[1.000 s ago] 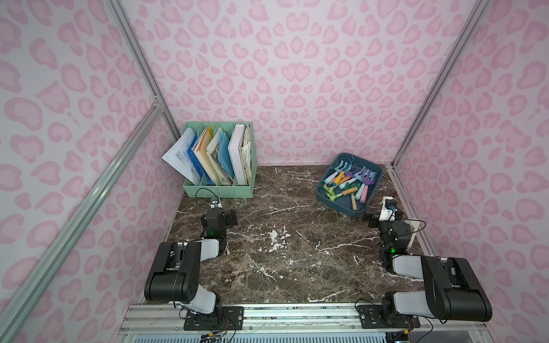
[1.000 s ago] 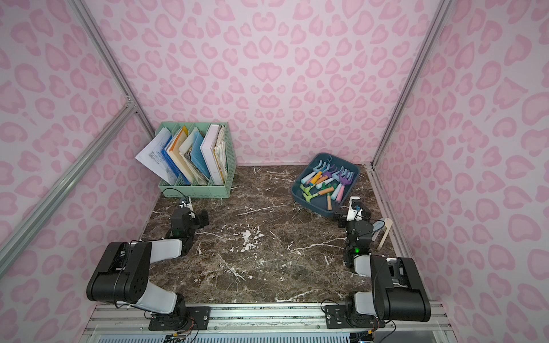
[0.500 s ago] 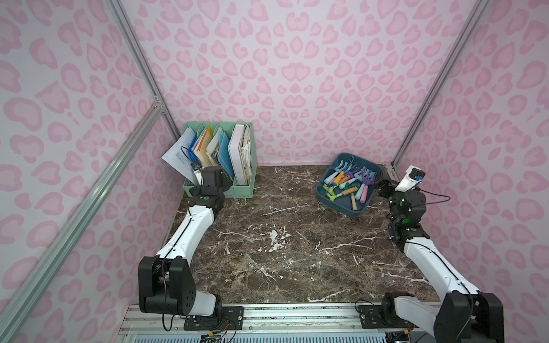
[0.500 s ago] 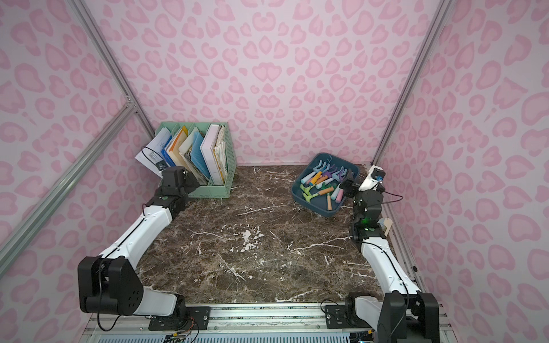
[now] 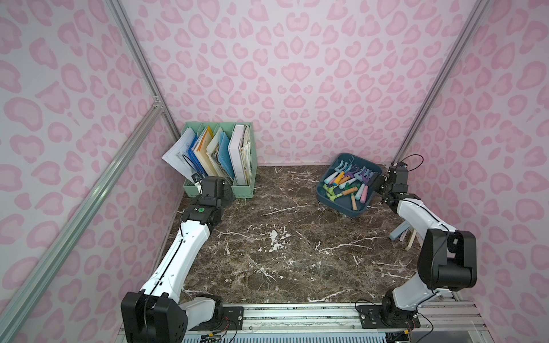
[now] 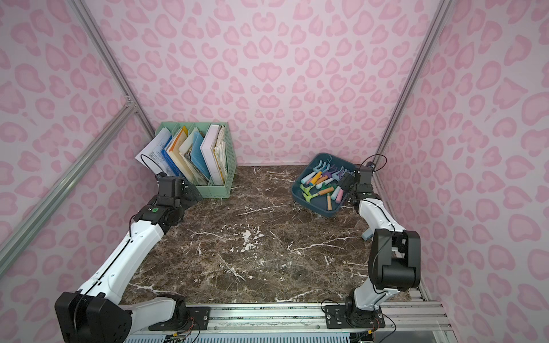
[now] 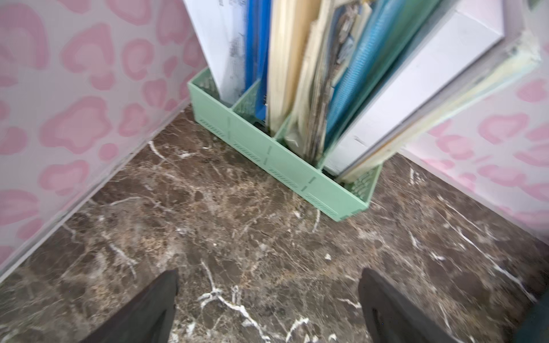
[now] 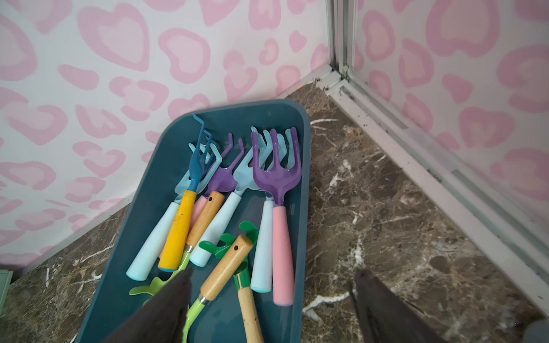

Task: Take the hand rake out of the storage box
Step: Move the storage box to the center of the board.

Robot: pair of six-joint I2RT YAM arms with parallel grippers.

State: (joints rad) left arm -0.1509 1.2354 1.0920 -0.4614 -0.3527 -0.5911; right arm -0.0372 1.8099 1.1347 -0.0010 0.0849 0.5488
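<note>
The step in hand looks like the reach for a grasp: nothing is out yet, and every rake [image 8: 282,237] lies inside the box [image 8: 154,193], which sits at the far right corner of the counter [image 5: 282,208], close to both walls. Most of the rakes are piled with their heads toward the back wall and their handles toward the arm. A purple one with a pink handle lies along the box wall nearest the right fingers [image 8: 166,306], and two wooden-handled ones cross over green ones at the near end. The right fingers hang spread apart above the near end of the box with nothing between them but air. In the right wrist view one is over the pile and the other is outside the box over bare counter, so they straddle the box wall. In my judgement the next move calls for shifting inward until both clear that wall, then coming down on a single handle. The pink one seems the least tangled, though it lies tight against the wall and a pale blue handle. The left fingers [image 7: 148,306] stand wide open and empty over the counter in front of the rack [image 7: 282,160], well away from the box.
</note>
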